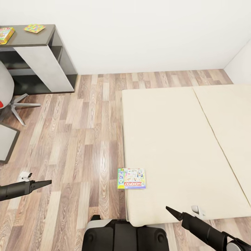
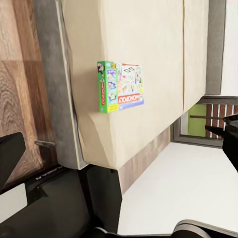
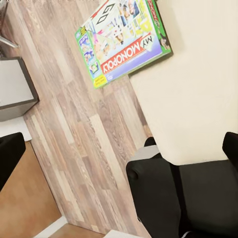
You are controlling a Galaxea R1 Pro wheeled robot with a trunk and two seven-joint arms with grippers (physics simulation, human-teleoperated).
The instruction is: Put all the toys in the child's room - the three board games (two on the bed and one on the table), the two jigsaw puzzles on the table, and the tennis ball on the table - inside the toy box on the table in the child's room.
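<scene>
The bed (image 1: pixel 181 146) is the landmark here: a low beige mattress made of two parts with a seam between them. One board game (image 1: pixel 131 178) lies flat on the bed, at the near corner of the side that faces the wood floor (image 1: pixel 80 139), and its edge sticks a little over the mattress edge. It is a colourful box (the print reads MONOPOLY in the right wrist view) (image 3: pixel 124 39), and it also shows in the left wrist view (image 2: pixel 120 86). The left gripper (image 1: pixel 45 182) hangs over the floor, well apart from the bed, and its fingers are wide apart, holding nothing. The right gripper (image 1: pixel 171 211) is over the near end of the bed, near the game but not touching it; its fingers are also wide apart and empty. Far from the bed, by the wall, stands the table (image 1: pixel 42 40). On its dark top lie a puzzle (image 1: pixel 34 28) and another game box (image 1: pixel 5 35).
</scene>
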